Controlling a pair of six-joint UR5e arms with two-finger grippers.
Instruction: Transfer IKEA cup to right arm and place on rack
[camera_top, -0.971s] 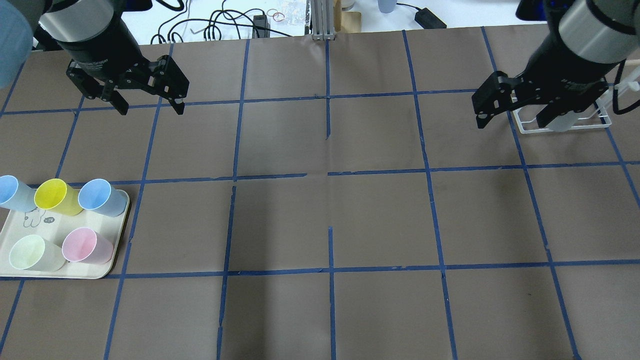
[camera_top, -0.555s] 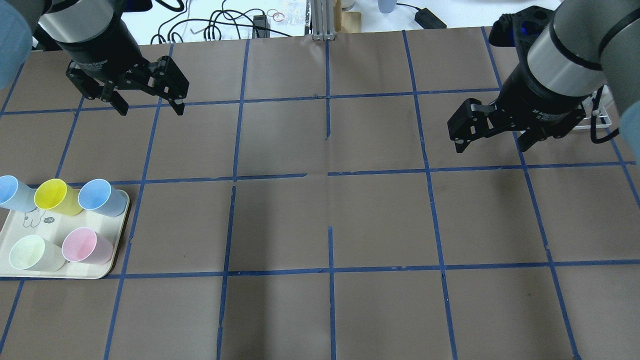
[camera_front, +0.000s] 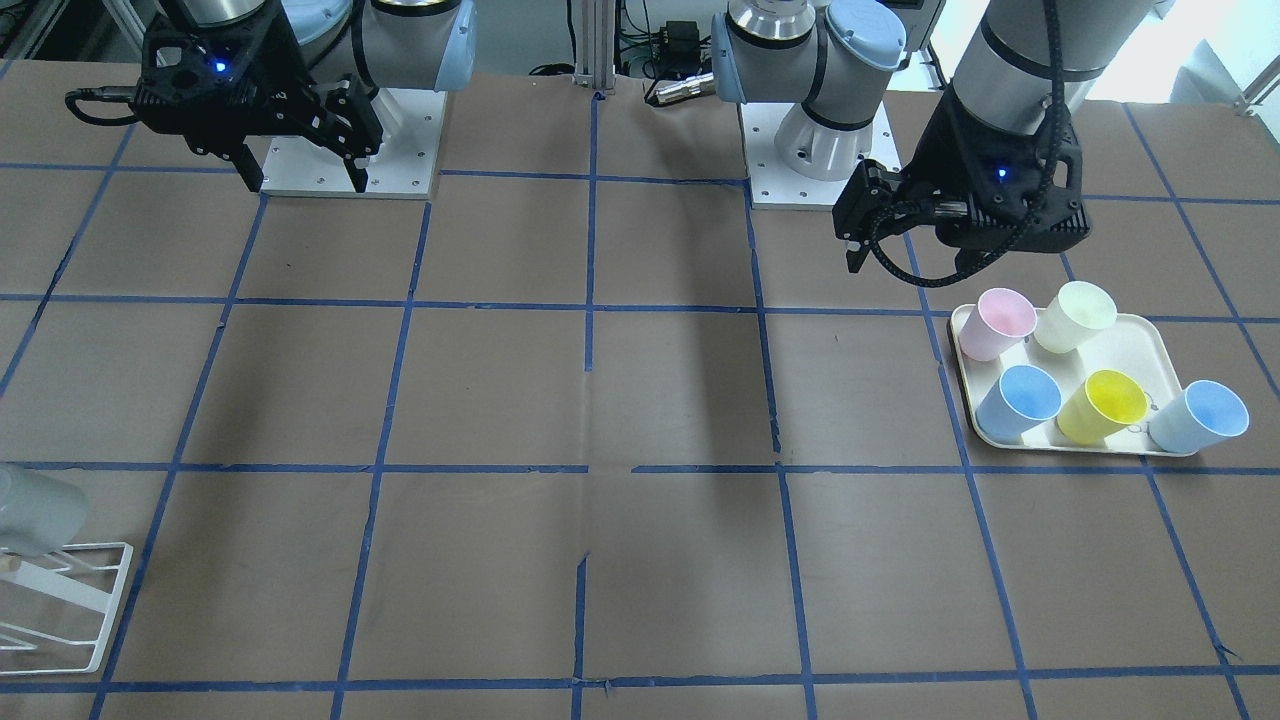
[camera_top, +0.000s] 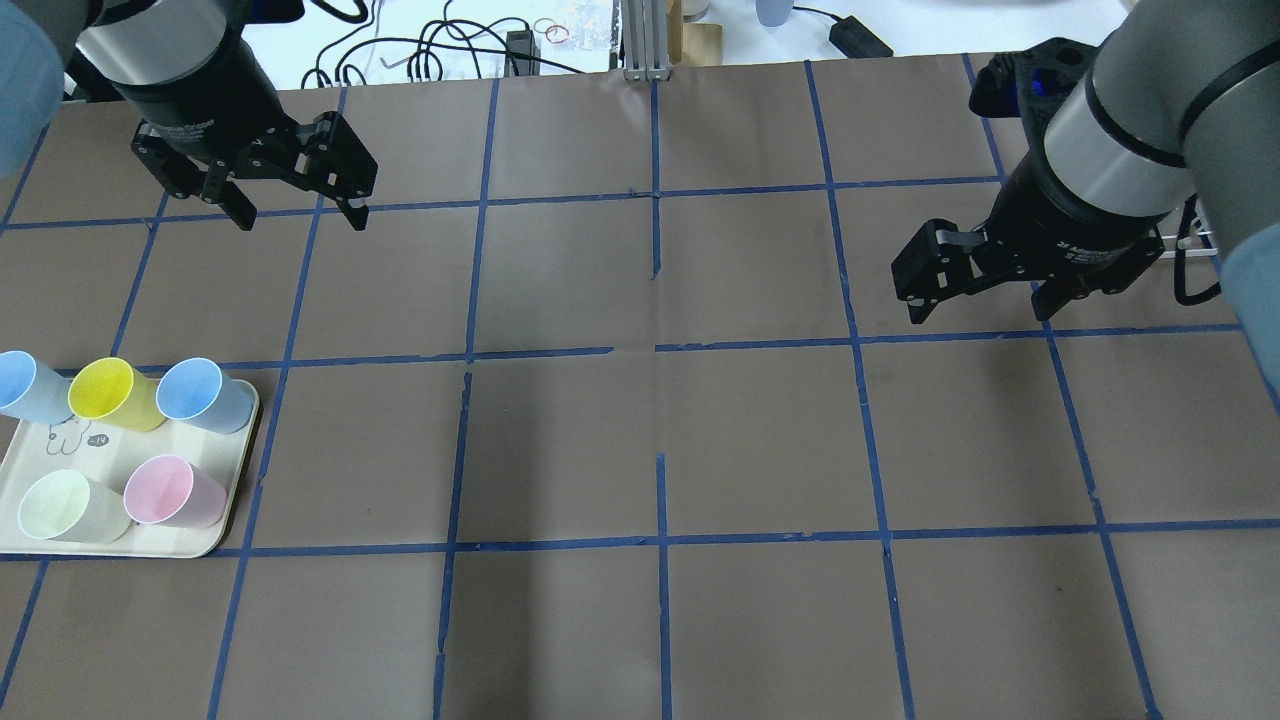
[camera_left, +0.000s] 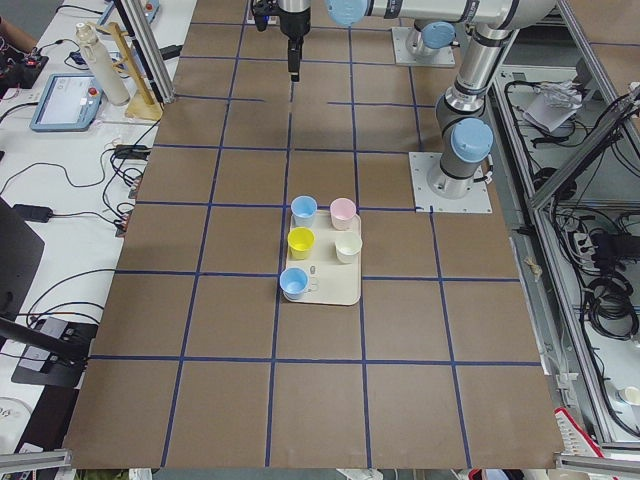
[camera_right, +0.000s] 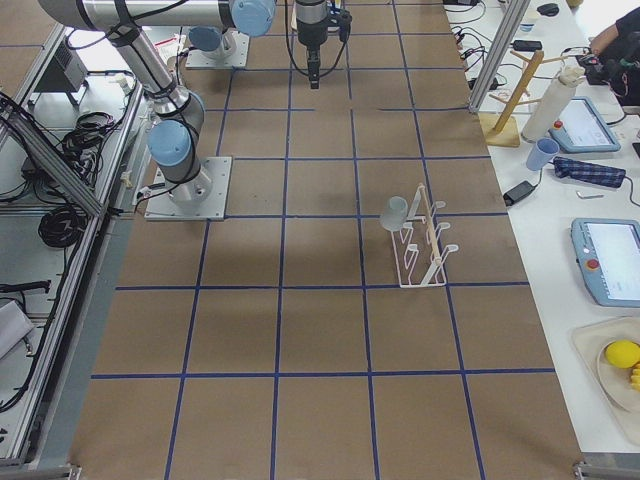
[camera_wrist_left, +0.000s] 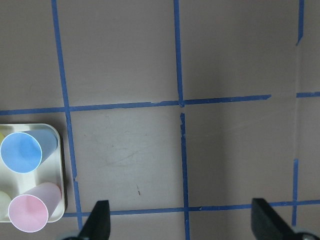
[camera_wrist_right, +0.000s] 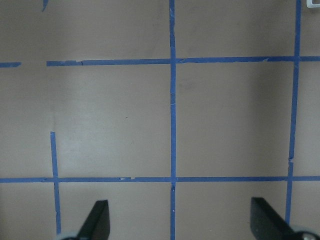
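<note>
At the front-facing view's lower left edge, the IKEA cup rests tilted on the rack; the right gripper hovers well apart from it, jaws spread and empty. In the overhead view the left gripper hangs equally spread and empty, beyond the cream tray. The exterior right view shows the cup seated at the rack's end; both wrist views show taped table, the left one also cups on the tray. Placement looks done; the retreat should go up and away from the wires.
</note>
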